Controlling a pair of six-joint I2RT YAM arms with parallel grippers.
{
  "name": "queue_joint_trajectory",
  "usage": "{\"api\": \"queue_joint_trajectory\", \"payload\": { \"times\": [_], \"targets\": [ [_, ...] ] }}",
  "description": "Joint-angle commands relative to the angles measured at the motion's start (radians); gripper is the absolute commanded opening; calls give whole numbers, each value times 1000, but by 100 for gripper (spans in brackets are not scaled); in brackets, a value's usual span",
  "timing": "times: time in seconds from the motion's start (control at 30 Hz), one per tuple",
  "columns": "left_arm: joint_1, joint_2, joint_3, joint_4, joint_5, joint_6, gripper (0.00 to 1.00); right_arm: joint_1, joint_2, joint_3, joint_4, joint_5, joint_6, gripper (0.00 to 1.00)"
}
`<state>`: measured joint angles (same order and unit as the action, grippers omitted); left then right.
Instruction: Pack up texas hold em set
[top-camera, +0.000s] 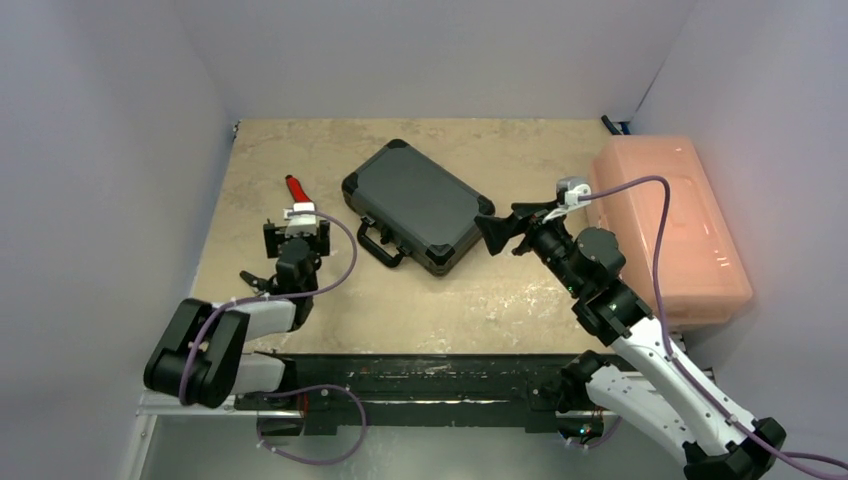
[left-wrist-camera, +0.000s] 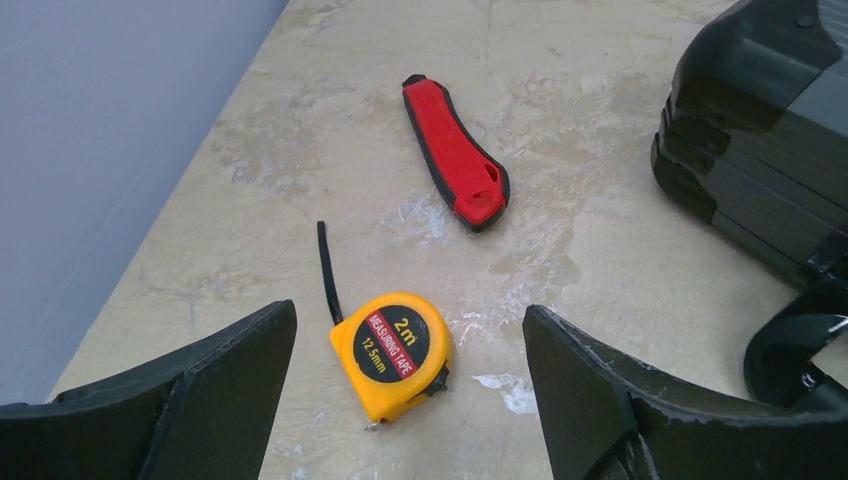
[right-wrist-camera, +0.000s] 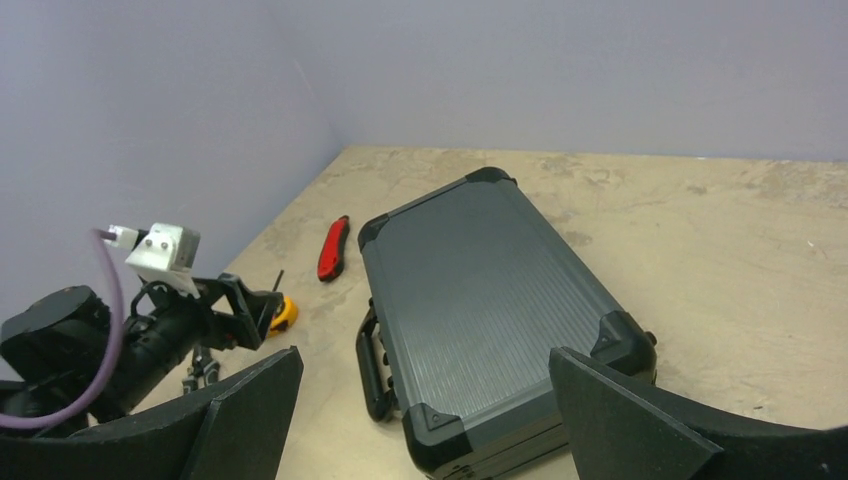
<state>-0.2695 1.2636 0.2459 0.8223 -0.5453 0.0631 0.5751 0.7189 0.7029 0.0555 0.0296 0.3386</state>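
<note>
Left wrist shows yellow tape measure (left-wrist-camera: 392, 352) below left hand (left-wrist-camera: 408, 330), spread wide, empty; top view hides it. Right hand (right-wrist-camera: 425, 358) likewise, beside closed briefcase (top-camera: 418, 205). Red utility knife (left-wrist-camera: 455, 152) nearby.

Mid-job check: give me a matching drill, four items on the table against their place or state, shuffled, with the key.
1 briefcase
2 tape measure
3 red-handled tool
4 pink bin

A closed, lying flat
B at the right edge of the table
C yellow, label facing up
D left of the briefcase, beyond the tape measure

Pairs: 1-A, 2-C, 3-D, 4-B
</note>
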Motion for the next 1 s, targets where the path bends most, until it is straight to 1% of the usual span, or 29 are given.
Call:
{"api": "queue_joint_trajectory", "payload": {
  "times": [0.0, 0.03, 0.1, 0.13, 0.2, 0.23, 0.27, 0.3, 0.33, 0.37, 0.4, 0.43, 0.47, 0.5, 0.57, 0.6, 0.67, 0.73, 0.83, 0.97],
  "targets": [
    [40, 55, 3, 237, 58, 34, 84, -1, -16, 59, -31, -24, -16, 99],
    [63, 25, 14, 159, 107, 1, 83, -2, -18, 60, -36, -19, -19, 99],
    [82, 69, 9, 243, 125, 13, 84, -2, -23, 60, -39, -10, -24, 99],
    [83, 69, 15, 227, 131, 9, 85, -1, -24, 58, -38, -9, -26, 99],
    [107, 36, 30, 134, 171, -27, 86, -1, -24, 55, -32, -6, -27, 99],
    [120, 54, 28, 152, 177, -38, 86, -1, -24, 52, -27, -6, -26, 99],
    [130, 95, 19, 209, 171, -49, 86, -1, -24, 50, -22, -10, -24, 99],
    [133, 139, 25, 270, 137, -32, 86, -2, -23, 47, -17, -15, -21, 99],
    [133, 114, 35, 215, 141, -50, 88, -2, -23, 44, -13, -21, -17, 99],
    [135, 80, 47, 123, 151, -89, 89, -1, -22, 43, -11, -24, -14, 99],
    [139, 95, 40, 165, 150, -81, 88, -1, -22, 42, -12, -26, -12, 99],
    [138, 126, 29, 241, 142, -69, 88, -1, -23, 41, -13, -26, -12, 99],
    [138, 117, 30, 215, 143, -73, 97, -2, -23, 40, -11, -26, -10, 99],
    [138, 87, 41, 143, 144, -87, 100, -1, -23, 38, -12, -26, -10, 99],
    [139, 118, 29, 228, 139, -70, 100, -1, -24, 38, -12, -22, -10, 99],
    [138, 115, 23, 230, 132, -73, 100, -1, -25, 40, -14, -18, -10, 99],
    [138, 98, 42, 166, 134, -84, 100, -1, -27, 40, -12, -13, -10, 99],
    [139, 110, 32, 207, 132, -79, 100, -1, -28, 40, 2, -25, -17, 99],
    [139, 106, 36, 189, 131, -83, 100, -1, -40, 28, 35, -73, -31, 99],
    [140, 107, 34, 195, 133, -82, 100, -1, -36, 29, 42, -38, -41, 99]
  ]
}}
